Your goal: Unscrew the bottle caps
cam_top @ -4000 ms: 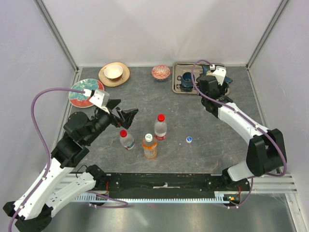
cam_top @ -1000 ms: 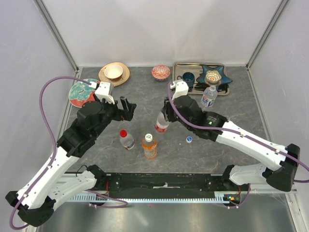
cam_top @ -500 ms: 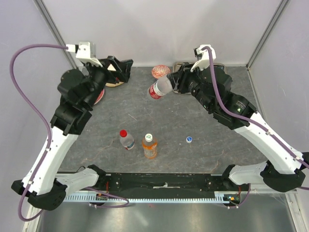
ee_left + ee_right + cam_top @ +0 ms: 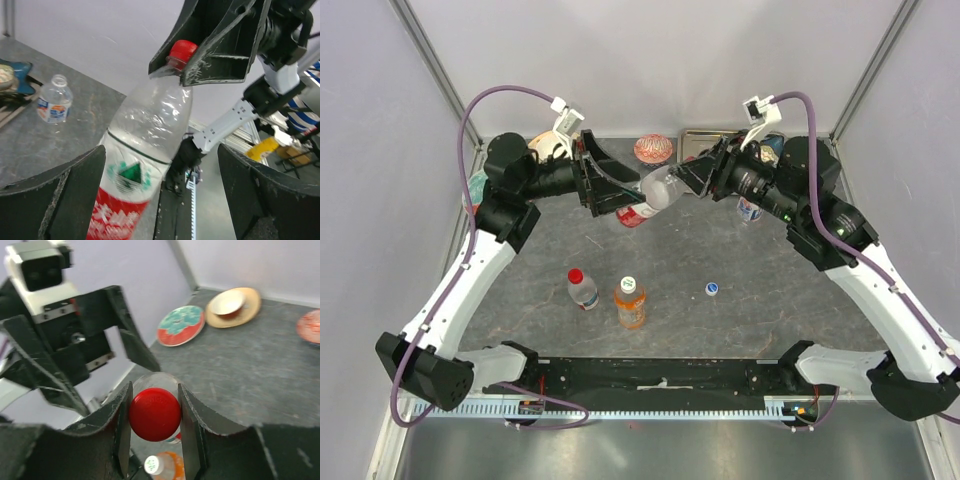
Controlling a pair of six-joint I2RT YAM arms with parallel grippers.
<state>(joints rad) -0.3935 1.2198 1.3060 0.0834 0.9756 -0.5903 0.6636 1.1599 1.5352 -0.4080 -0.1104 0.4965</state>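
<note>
The right claw pinches the red cap of a clear bottle, one finger on either side. It holds the bottle in the air over the far middle of the worktop, around 12 o'clock, lying nearly flat with its base toward 9 o'clock. The left claw is spread wide around the labelled lower body, its fingers apart from the plastic on both sides — no grip there yet.

The step in hand looks like closing on the body so the cap can be turned. To do it well, I judge, the left fingers should close on the label band rather than the thin clear shoulder. The hold should be firm without crushing, with both claws in line with the bottle's axis before any twist.

Below, at 6 to 7 o'clock, a second red-capped bottle and the orange bottle stand close together. A loose cap lies at 5 o'clock, and an uncapped bottle stands at 2 o'clock near the tray. The rear wall is close behind both wrists; the open room lies toward the worktop's centre.
</note>
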